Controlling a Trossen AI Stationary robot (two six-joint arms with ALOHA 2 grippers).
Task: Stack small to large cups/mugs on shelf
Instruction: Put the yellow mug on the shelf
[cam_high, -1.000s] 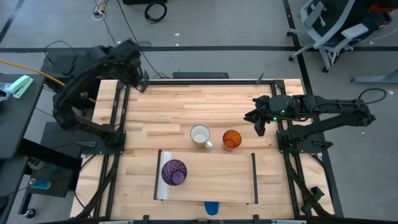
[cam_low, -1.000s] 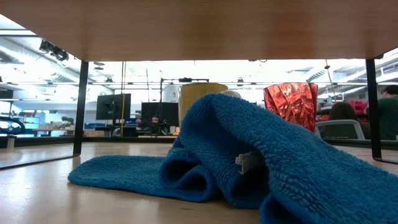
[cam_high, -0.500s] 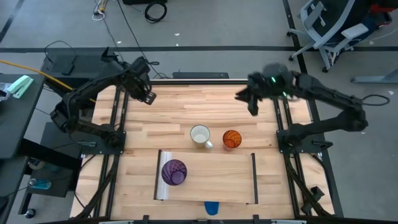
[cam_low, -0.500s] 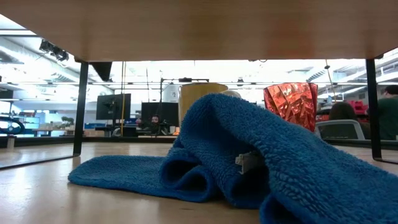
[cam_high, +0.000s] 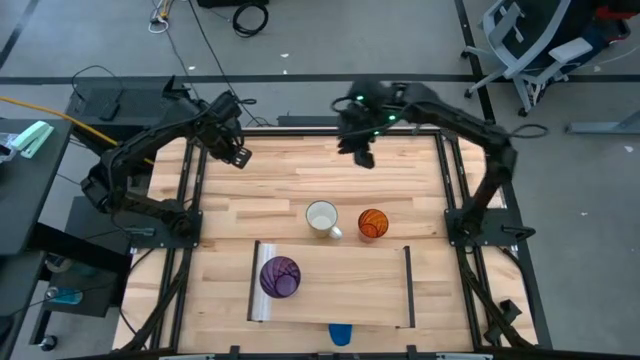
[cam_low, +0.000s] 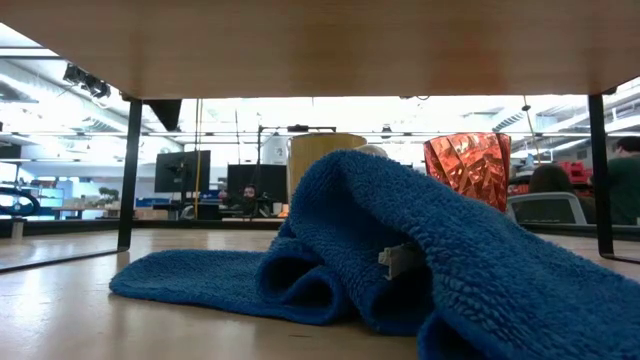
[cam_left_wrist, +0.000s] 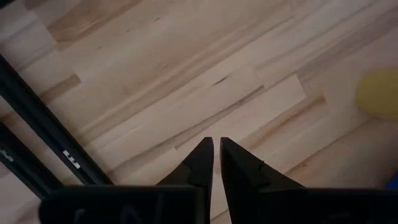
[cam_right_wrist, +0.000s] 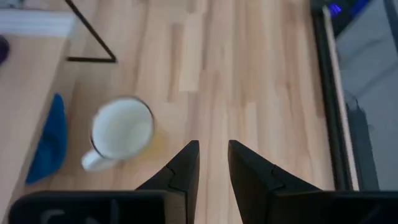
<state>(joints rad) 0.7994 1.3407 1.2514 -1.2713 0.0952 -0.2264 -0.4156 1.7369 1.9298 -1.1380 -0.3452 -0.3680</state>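
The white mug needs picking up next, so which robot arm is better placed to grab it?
Probably the right. The right hand hangs over the table's far middle, closer to the white mug, which its wrist camera sees. The left hand sits farther off, near the left edge.

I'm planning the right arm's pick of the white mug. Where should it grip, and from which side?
Grip the white mug by its rim wall, coming straight down from above. It stands upright with its mouth open, and its handle points toward the shelf. Taking the wall on the side away from the orange tumbler probably leaves room for the right gripper, which waits above the table's far edge.
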